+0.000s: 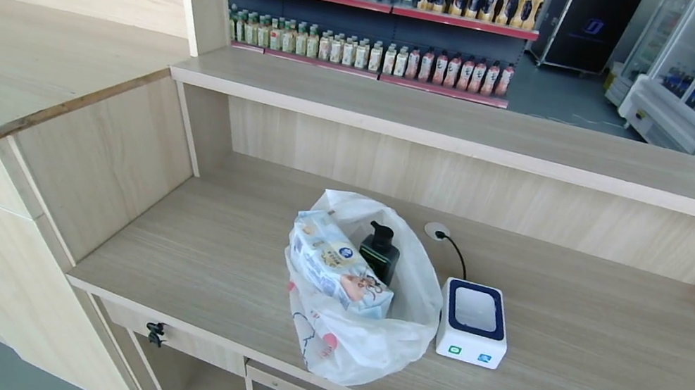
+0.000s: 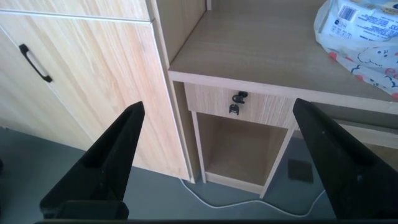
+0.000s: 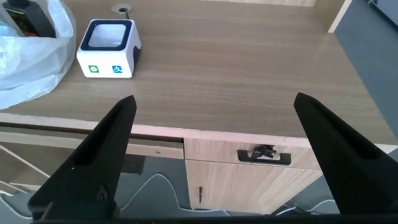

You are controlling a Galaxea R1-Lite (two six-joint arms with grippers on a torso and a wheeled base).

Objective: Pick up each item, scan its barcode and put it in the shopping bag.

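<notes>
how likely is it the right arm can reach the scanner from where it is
Probably yes. The right gripper is open in front of the counter, and the scanner stands on bare wood with nothing between them; the shopping bag sits on its other side.

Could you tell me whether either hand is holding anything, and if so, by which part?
Nothing is held: the left hand and the right hand are both open and empty.
</notes>
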